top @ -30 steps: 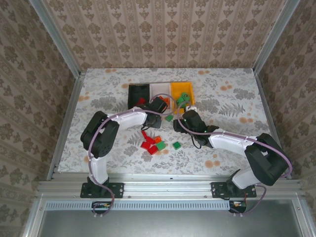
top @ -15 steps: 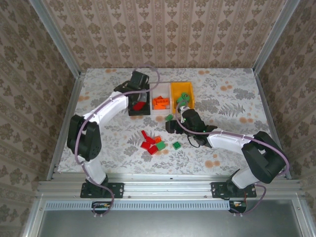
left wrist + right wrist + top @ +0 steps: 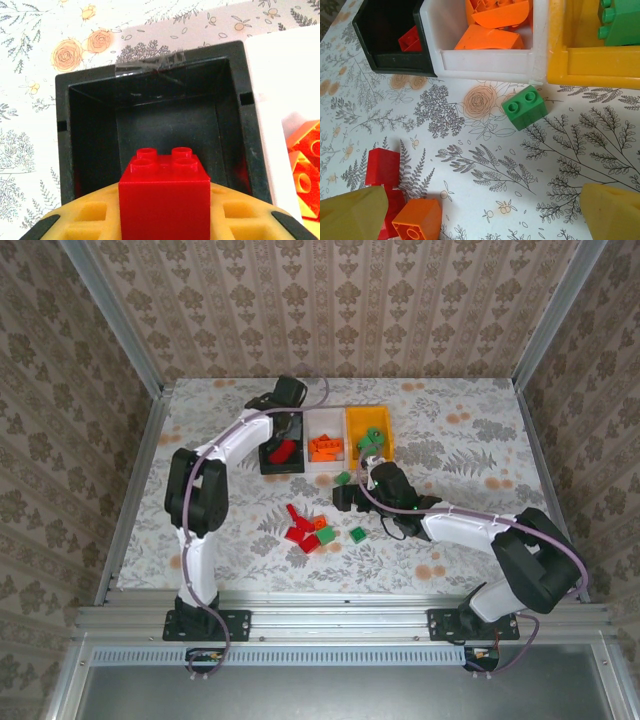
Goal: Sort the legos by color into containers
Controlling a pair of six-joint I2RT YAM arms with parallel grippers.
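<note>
**Inspector A:** What are we finding at the fingers?

**Inspector B:** We are seeing the left gripper (image 3: 164, 222) clenching a red brick (image 3: 164, 175) between its yellow fingers (image 3: 85, 222). The brick's studs are showing, and it is hanging over the black bin (image 3: 62, 150). The right gripper (image 3: 480, 215) is standing spread wide, grasping nothing.

**Inspector A:** And where are the bricks lying?

**Inspector B:** We are noting orange pieces (image 3: 490, 37) in the white bin (image 3: 485, 64) and green ones (image 3: 620, 22) in the orange-yellow bin (image 3: 580, 65). A green brick (image 3: 524, 106) is sitting on the floral tablecloth (image 3: 570, 150), at 6 o'clock of the seam between those two bins. Red bricks (image 3: 382, 167) and an orange brick (image 3: 417, 220) are lying at 8 o'clock of it.

**Inspector A:** The room?

**Inspector B:** We are recording patterned wallpaper (image 3: 330, 310) on three sides, with metal framing (image 3: 110, 315) running up the corners.
</note>
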